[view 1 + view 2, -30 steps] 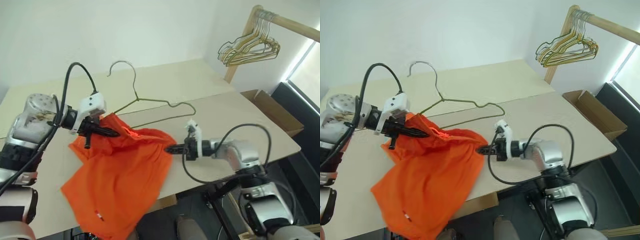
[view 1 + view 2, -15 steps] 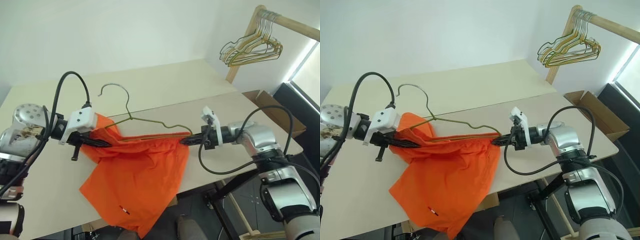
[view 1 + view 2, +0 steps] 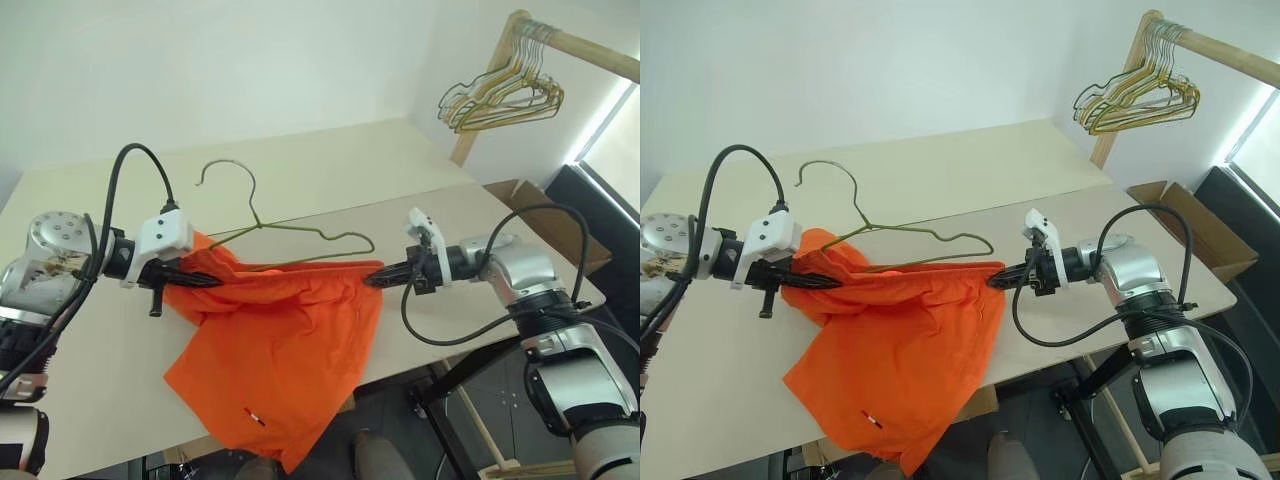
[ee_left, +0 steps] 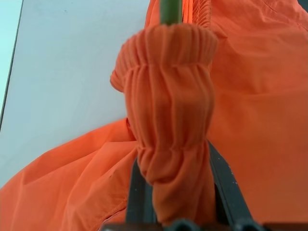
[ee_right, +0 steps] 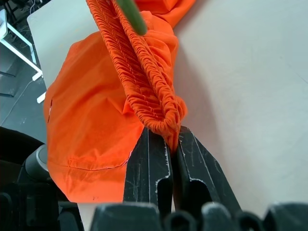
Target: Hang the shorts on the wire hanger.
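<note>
We see shorts (image 3: 280, 350) stretched above table (image 3: 330, 160), hem hanging past its near edge. Left gripper (image 3: 212, 283) clamps one waistband end, right gripper (image 3: 372, 279) other. Wire hanger (image 3: 262, 226) left end in waistband; hook free above. Cardboard box (image 3: 545, 222) contents not visible.

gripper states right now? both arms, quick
Left gripper: closed on the waistband of the shorts, at their left end.
Right gripper: closed on the waistband at its right end.
</note>
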